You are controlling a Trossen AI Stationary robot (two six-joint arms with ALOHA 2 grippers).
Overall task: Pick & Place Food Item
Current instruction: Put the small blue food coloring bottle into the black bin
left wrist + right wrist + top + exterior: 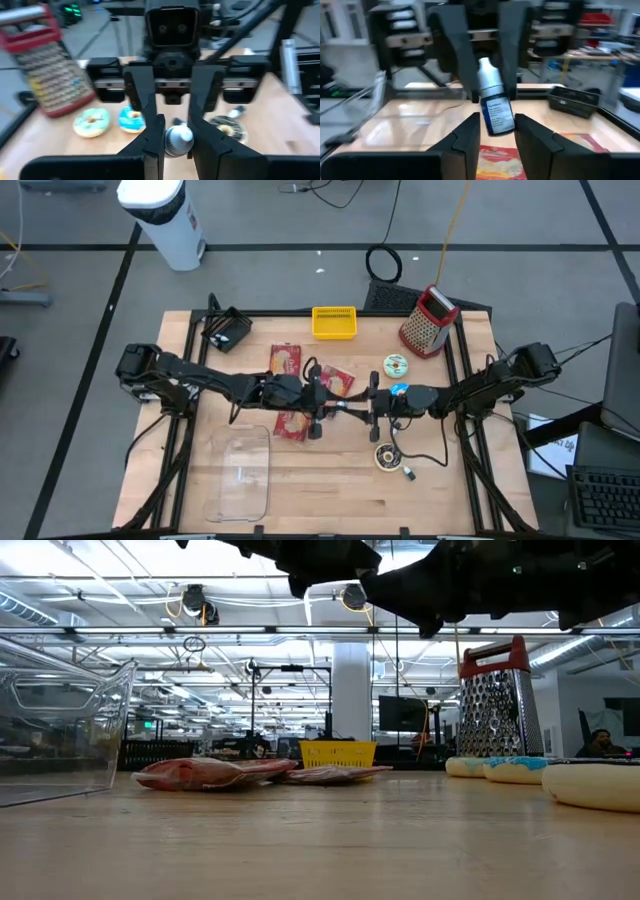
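A wooden table carries a clear container lower left, red food packets centre, a yellow basket, a grater and donuts upper right.

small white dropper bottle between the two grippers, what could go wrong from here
1. The small white dropper bottle with a blue printed label hangs in mid-air between the left gripper and the right gripper; if one lets go before the other grips firmly, it may fall.
2. It would likely drop onto the red food packets below.
3. The two pairs of fingers almost meet and might collide.
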